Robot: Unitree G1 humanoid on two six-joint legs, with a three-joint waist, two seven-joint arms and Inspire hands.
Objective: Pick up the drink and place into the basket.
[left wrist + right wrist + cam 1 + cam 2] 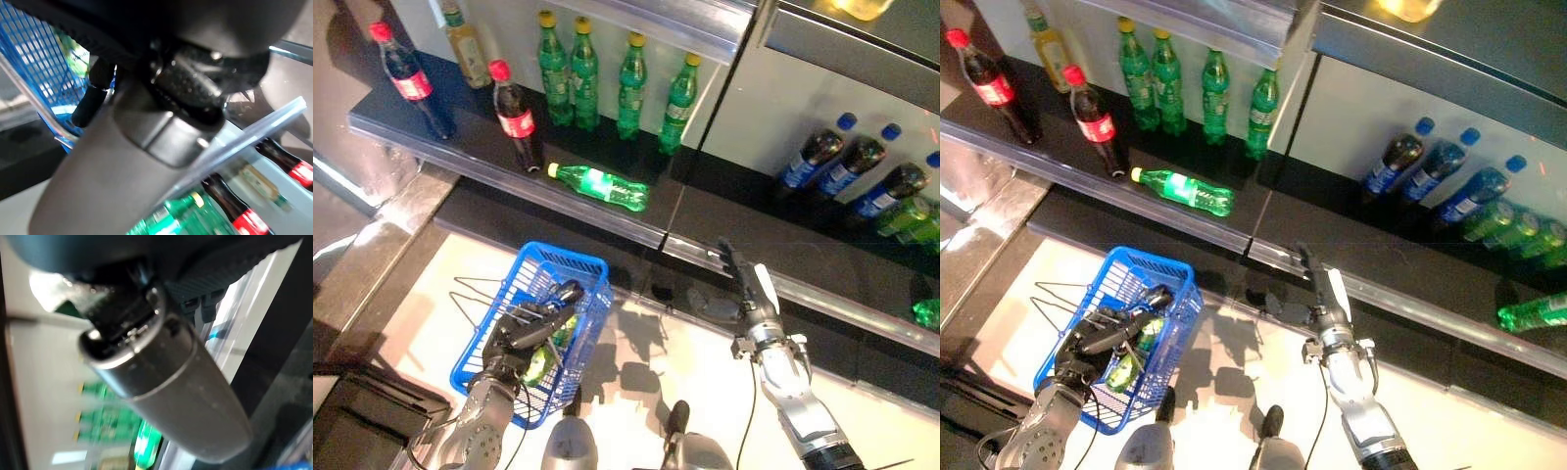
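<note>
Reaching down into the blue basket, the left hand has its dark fingers over a green bottle that sits inside the basket, low against the wire bottom. The basket stands on the pale floor in front of a dark shelf. On that shelf one green bottle lies on its side near the front edge, with two cola bottles standing to its left and a row of upright green bottles behind it. The right hand hangs apart from the basket by the shelf's front edge, fingers straight and relaxed, holding nothing. More bottles lean on the darker shelf section to the right.
</note>
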